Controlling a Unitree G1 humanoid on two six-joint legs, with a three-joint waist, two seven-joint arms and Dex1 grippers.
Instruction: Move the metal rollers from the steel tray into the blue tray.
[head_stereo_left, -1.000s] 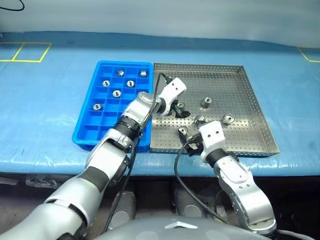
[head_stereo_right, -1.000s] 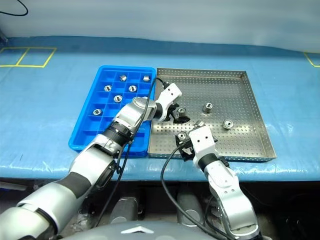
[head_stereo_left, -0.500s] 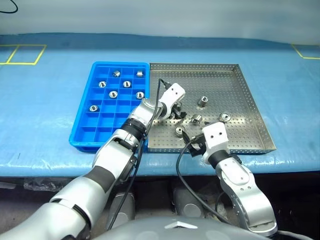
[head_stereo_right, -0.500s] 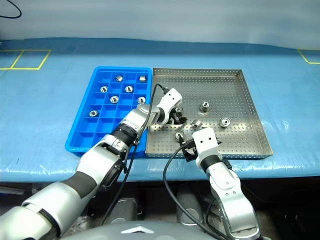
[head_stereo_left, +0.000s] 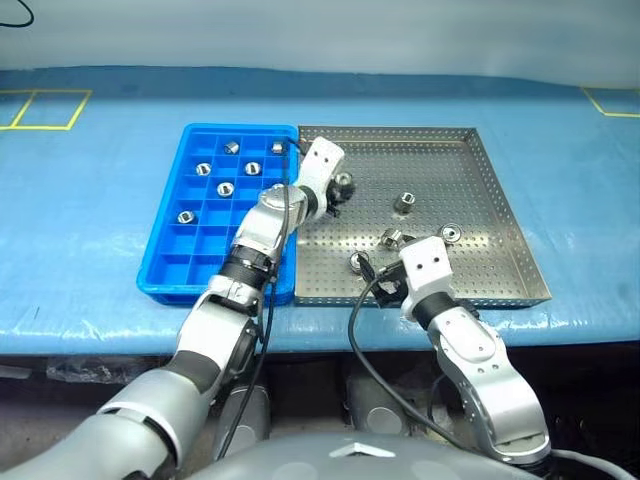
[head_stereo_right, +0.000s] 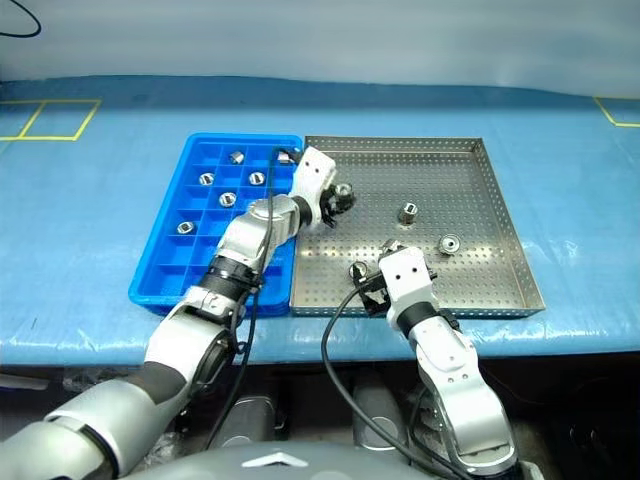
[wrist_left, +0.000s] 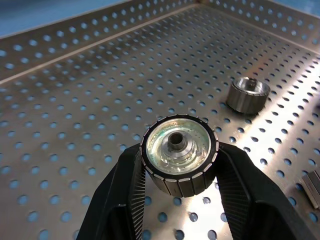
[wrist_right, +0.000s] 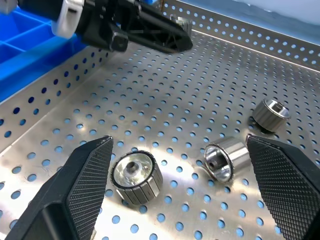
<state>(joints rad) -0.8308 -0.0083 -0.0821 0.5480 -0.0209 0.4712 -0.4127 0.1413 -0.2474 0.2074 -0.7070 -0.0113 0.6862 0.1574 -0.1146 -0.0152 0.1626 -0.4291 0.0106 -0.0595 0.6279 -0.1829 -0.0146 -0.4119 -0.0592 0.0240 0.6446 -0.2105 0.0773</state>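
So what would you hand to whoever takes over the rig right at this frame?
Left pincer: shut on one metal roller, held above the steel tray near its edge beside the blue tray.
Right pincer: open, low over the steel tray's near side, with two rollers between its fingers.
Done: seven rollers sit in blue tray compartments.
Left: place the held roller, then move the four still loose in the steel tray.

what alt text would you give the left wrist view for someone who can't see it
The left gripper holds one metal roller clamped between its two black fingers, the roller's dark centre hole facing the camera. Beneath it lies the perforated floor of the steel tray, where another roller stands on end farther off.
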